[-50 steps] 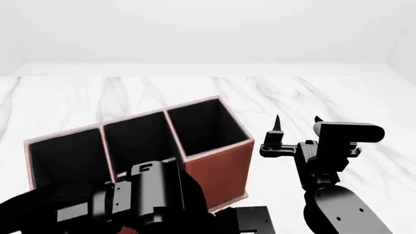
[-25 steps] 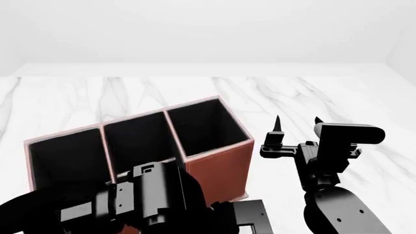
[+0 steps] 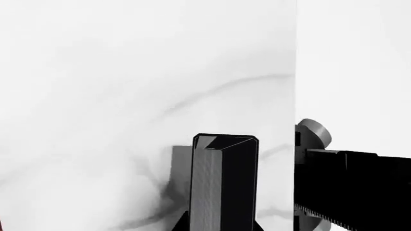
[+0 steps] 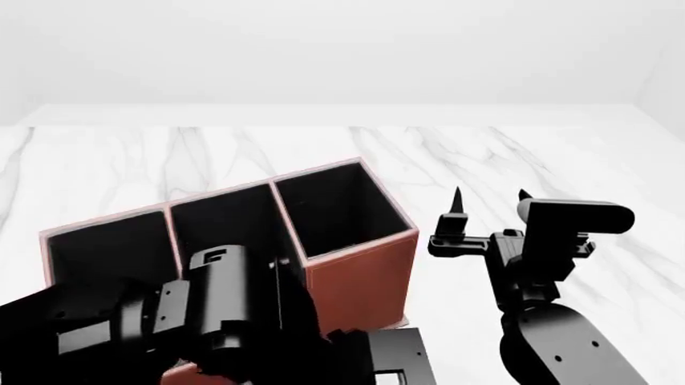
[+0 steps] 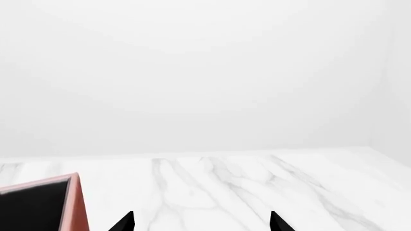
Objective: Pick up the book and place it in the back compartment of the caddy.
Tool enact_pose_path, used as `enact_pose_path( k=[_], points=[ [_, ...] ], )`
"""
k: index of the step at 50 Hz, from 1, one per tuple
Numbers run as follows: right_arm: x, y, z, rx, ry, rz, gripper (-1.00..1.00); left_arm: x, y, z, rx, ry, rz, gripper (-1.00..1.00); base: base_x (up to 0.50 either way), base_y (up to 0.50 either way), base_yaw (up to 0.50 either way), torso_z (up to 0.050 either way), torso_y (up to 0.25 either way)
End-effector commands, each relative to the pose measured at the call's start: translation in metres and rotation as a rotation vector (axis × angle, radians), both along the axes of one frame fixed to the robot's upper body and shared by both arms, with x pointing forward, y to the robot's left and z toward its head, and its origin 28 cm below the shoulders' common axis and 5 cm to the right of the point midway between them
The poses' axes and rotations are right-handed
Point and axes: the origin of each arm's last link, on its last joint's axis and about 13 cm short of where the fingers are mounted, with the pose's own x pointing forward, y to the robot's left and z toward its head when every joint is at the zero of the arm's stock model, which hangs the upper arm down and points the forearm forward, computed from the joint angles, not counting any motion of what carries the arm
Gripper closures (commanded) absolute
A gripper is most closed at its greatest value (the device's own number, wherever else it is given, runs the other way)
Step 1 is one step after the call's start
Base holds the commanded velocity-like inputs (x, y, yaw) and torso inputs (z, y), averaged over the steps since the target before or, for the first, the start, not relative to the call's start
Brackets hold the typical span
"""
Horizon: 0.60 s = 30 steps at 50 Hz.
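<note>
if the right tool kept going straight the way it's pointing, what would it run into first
Nothing close, as far as the views show. The right tool points out over bare marble table, with the caddy off to its left side; depth beyond that is unclear.

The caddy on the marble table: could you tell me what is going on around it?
The left arm reaches low in front of the caddy, and its wrist camera is close on the black book. Whether the book is gripped is unclear. The right gripper hovers open beside the caddy. No book shows in the caddy.

L arm point(image 4: 160, 321) fronts caddy point(image 4: 358, 277); R gripper point(image 4: 488, 195) beside.
</note>
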Motion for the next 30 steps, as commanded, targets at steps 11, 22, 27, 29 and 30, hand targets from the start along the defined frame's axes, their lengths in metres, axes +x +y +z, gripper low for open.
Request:
enact_pose_path(
  k=[11,22,27,29,30],
  points=[
    [0.003,0.000,0.004,-0.004,-0.004,-0.006,-1.00,-0.003,0.034,0.049,0.038,-0.125,0.078,1.00,0.00,0.00,0.00,0.000,0.000],
    [0.004,0.001,0.002,-0.007,0.001,-0.004,-1.00,-0.005,0.048,0.073,0.046,-0.172,0.154,1.00,0.00,0.00,0.00,0.000,0.000],
    [0.003,0.002,0.002,-0.008,0.000,0.000,-1.00,-0.006,0.053,0.085,0.050,-0.196,0.180,1.00,0.00,0.00,0.00,0.000,0.002],
    [0.004,0.002,0.002,-0.008,0.000,0.000,-1.00,-0.006,0.056,0.093,0.053,-0.209,0.193,1.00,0.00,0.00,0.00,0.000,0.000],
    [0.004,0.002,0.002,-0.009,0.001,-0.001,-1.00,-0.006,0.058,0.096,0.057,-0.216,0.197,1.00,0.00,0.00,0.00,0.000,0.000]
  ],
)
